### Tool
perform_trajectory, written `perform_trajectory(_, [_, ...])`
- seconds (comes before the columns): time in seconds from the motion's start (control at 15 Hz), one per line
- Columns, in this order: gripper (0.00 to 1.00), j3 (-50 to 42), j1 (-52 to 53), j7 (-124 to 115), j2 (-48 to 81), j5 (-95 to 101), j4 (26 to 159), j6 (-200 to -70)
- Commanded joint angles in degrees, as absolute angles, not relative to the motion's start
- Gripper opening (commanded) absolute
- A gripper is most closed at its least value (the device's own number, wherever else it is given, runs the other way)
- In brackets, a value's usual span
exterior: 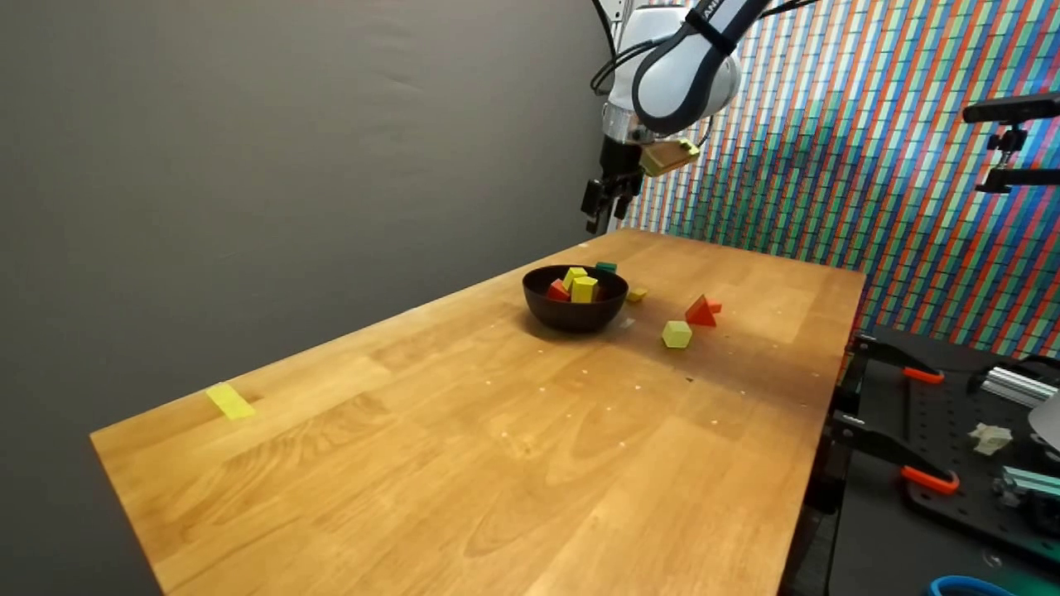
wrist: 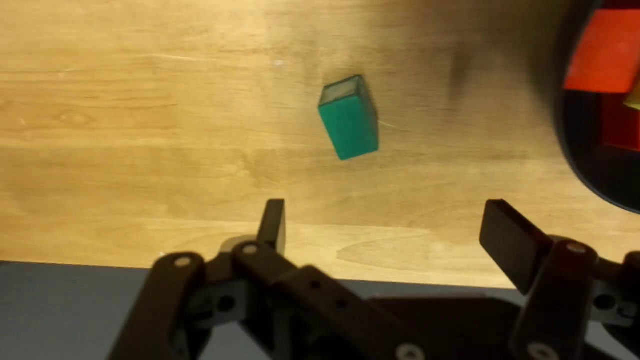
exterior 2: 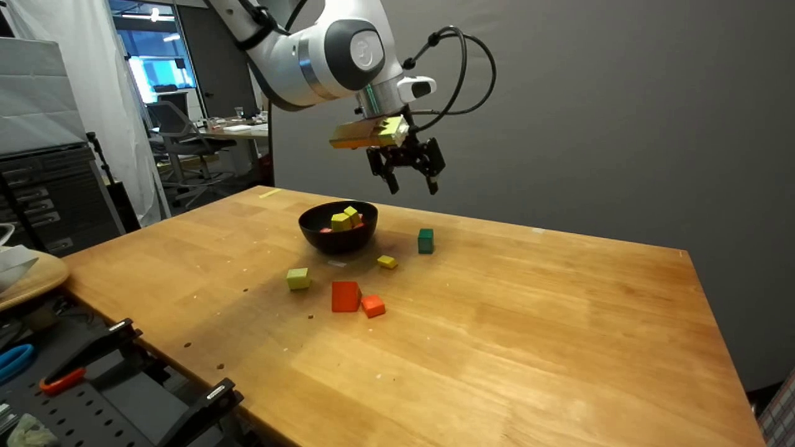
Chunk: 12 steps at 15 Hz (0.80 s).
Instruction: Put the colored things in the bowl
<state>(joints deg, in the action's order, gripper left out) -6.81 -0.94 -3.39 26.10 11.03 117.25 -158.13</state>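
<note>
The black bowl (exterior: pixel 571 317) (exterior 2: pixel 338 242) holds two yellow blocks (exterior: pixel 584 290) (exterior 2: pixel 341 222) and red pieces (exterior: pixel 558 290); its edge shows at right in the wrist view (wrist: pixel 580 135). The teal block (exterior 2: pixel 425 241) (wrist: pixel 350 125) stands beside the bowl, partly hidden behind it in an exterior view (exterior: pixel 607 267). A small yellow block (exterior 2: pixel 387 262), a pale yellow-green block (exterior 2: pixel 298 279), a red block (exterior 2: pixel 345 297) and a smaller red-orange block (exterior 2: pixel 373 306) lie on the table. My gripper (exterior: pixel 606 218) (exterior 2: pixel 413 186) (wrist: pixel 385 225) is open and empty, in the air above the table's wall side, near the teal block.
The wooden table (exterior: pixel 464 463) (exterior 2: pixel 528 347) runs along a grey wall. A flat yellow tape piece (exterior: pixel 230 401) is stuck near its far end. Black clamps with orange parts (exterior: pixel 927 478) (exterior 2: pixel 62 380) stand off the table's opposite edge.
</note>
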Motion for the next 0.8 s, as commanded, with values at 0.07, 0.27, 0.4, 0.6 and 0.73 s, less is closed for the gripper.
perform_trajectory(0.07, [1.00,-9.25,-0.42,-2.92,35.42,12.62,108.34,-154.32])
perform_trajectory(0.27, [1.00,-3.41,-5.88,3.42,38.99,6.37,104.29,-148.02])
perform_trajectory(0.4, [1.00,-1.51,-8.06,6.38,40.85,3.43,101.55,-143.28])
perform_trajectory(0.6, [0.68,-1.31,-9.36,7.72,42.54,1.73,98.53,-138.89])
perform_trajectory(0.73, [0.50,-1.27,-9.98,8.01,43.08,0.76,97.28,-137.85])
